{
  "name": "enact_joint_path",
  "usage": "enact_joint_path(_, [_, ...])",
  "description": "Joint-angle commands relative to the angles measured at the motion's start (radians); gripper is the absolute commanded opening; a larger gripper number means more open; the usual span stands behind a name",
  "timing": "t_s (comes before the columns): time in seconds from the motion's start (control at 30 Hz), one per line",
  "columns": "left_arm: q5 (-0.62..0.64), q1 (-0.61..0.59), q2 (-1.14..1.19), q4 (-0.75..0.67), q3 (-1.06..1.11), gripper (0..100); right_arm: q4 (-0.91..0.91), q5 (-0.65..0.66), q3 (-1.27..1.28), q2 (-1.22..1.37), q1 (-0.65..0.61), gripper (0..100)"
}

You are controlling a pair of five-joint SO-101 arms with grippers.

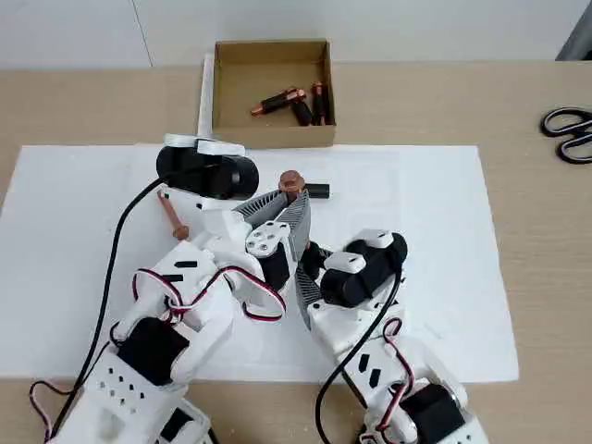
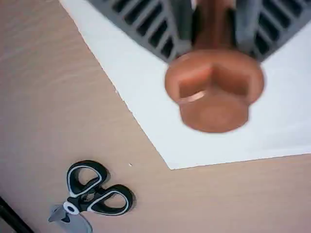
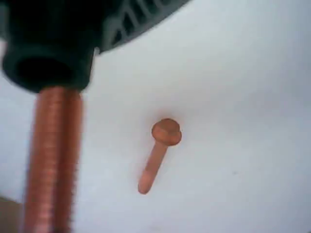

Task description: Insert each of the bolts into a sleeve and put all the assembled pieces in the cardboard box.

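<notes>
— Where was the bolt?

— The left tool [image 1: 290,196] was clamped on the bolt [image 2: 214,90], above the sheet [image 1: 444,231] and near the middle of its far edge. The grey fingers [image 2: 177,24] pinched the shank, and the hex head stuck out past their tips.

— And the right tool?

— The right tool [image 1: 308,257] was closed on the sleeve [image 3: 48,63], a black tube held off the sheet on the near side of the left tool. The bolt's threaded shank ran up to the sleeve's open end. Whether the tip had entered could not be told.

— What else lay on the sheet?

— A loose bolt [image 3: 160,155] lay flat toward the sheet's far-left corner, with its head on the near side. It sat beside the left arm and touched neither tool. A spare sleeve [image 1: 317,191] lay near the far edge, just right of the held bolt's head.

— Where was the box?

— The box [image 1: 222,92] stood open on the bench [image 1: 92,102], against the sheet's far edge and left of the middle. Finished pieces [image 1: 294,102] lay together in the box's right half. Their exact number could not be told.

— Anything more on the bench?

— Scissors [image 1: 569,134] with black handles lay off the sheet, by the bench's right edge and toward its far corner, well apart from both arms.
</notes>
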Motion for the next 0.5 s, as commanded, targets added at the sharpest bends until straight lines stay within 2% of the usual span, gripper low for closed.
enact_joint_path(0.0, [0.003, 0.003, -0.017, -0.032, -0.002, 1, -0.033, -0.005, -0.008, -0.013, -0.004, 0.4])
enact_joint_path(0.47, [0.003, 0.005, -0.017, -0.029, 0.030, 1, -0.033, -0.005, -0.008, -0.012, -0.004, 0.4])
